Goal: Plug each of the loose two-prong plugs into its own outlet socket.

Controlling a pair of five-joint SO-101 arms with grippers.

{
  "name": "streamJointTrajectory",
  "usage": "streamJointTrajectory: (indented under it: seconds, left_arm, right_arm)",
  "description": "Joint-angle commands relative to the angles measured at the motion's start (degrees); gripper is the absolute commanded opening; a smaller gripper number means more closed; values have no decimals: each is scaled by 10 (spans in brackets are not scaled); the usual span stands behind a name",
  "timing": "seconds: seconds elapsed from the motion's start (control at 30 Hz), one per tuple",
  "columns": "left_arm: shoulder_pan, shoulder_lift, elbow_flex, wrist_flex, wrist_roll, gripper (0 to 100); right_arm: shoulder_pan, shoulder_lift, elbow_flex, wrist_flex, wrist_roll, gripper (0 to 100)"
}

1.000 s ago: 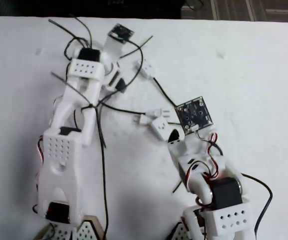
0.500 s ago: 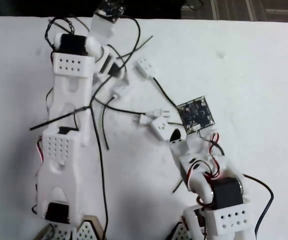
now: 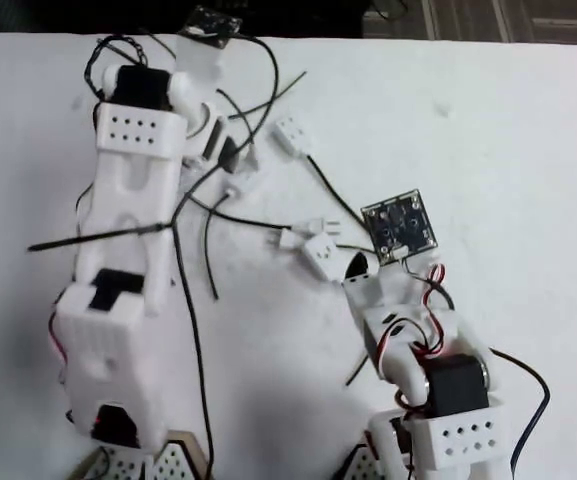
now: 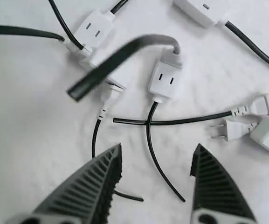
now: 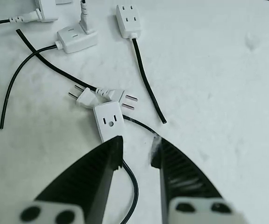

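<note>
Left gripper (image 4: 156, 156) spread over a cord (image 4: 148, 133); right gripper (image 5: 137, 143) narrowly parted beside a socket (image 5: 108, 120).

Smooth white plastic sockets (image 4: 164, 80), matt black cords (image 4: 148, 137), grainy matt white table (image 4: 31, 140)

— How are the arms posed?
— Left arm (image 3: 128, 200) lies stretched far forward, left gripper (image 4: 157, 151) spread wide. Right arm (image 3: 418, 350) is folded nearer its base, right gripper (image 5: 136, 142) parted only narrowly.
</note>
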Motion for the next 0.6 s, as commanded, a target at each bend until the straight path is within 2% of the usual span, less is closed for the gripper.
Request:
streamJointTrajectory:
  seconds: [0.0, 0.23, 0.57]
  left_arm:
    - [19, -158, 124, -1, 4, 242]
    - [-6, -356, 319, -39, 4, 241]
    - [-13, -623, 682, -211, 4, 241]
  right_arm:
    - [6, 0, -4, -9, 18, 108]
    - [1, 55, -21, -7, 22, 108]
    - [6, 281, -107, 5, 22, 109]
